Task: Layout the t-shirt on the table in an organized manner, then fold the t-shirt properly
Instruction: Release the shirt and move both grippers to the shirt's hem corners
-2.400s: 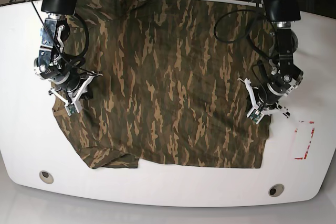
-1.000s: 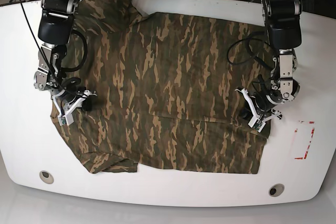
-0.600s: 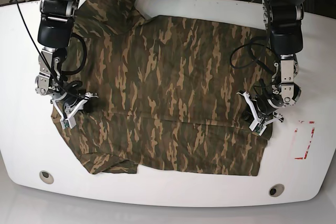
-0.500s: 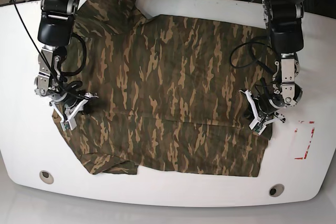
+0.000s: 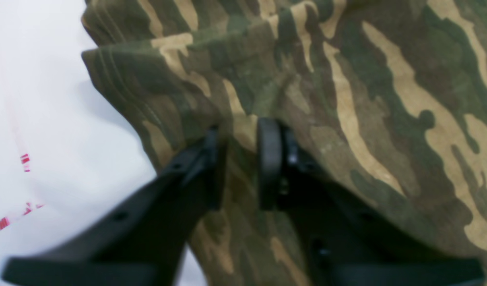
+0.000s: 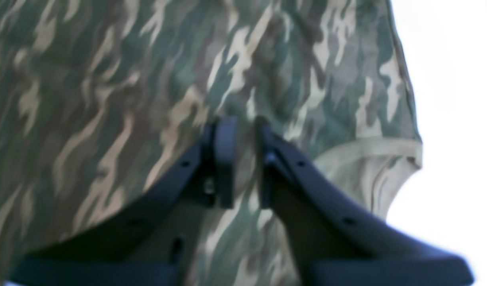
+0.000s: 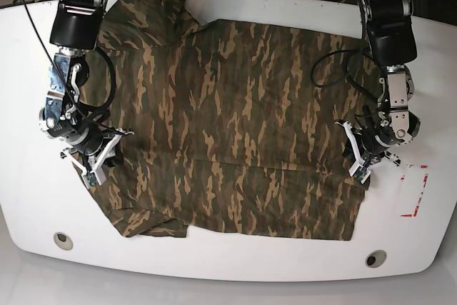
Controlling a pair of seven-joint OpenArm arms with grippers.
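Observation:
The camouflage t-shirt (image 7: pixel 228 119) lies spread over the white table (image 7: pixel 235 261), with one sleeve bunched at the far left corner and a small fold at its near left hem. My left gripper (image 7: pixel 360 157) is at the shirt's right edge. In the left wrist view (image 5: pixel 239 159) it is slightly open over the t-shirt (image 5: pixel 366 79). My right gripper (image 7: pixel 96 159) is at the shirt's left edge. In the right wrist view (image 6: pixel 243 159) it is slightly open above the t-shirt (image 6: pixel 108 79) near a sleeve hem.
A red-marked rectangle (image 7: pixel 414 191) lies on the table right of my left gripper; its marks show in the left wrist view (image 5: pixel 24 159). Two grommet holes (image 7: pixel 63 240) (image 7: pixel 374 258) sit near the front edge. Cables hang beside both arms.
Both grippers, nearly shut at the shirt's side edges before, have opened slightly, and the left has come down. A crease now runs across the shirt between them. Both have shifted slightly outward.

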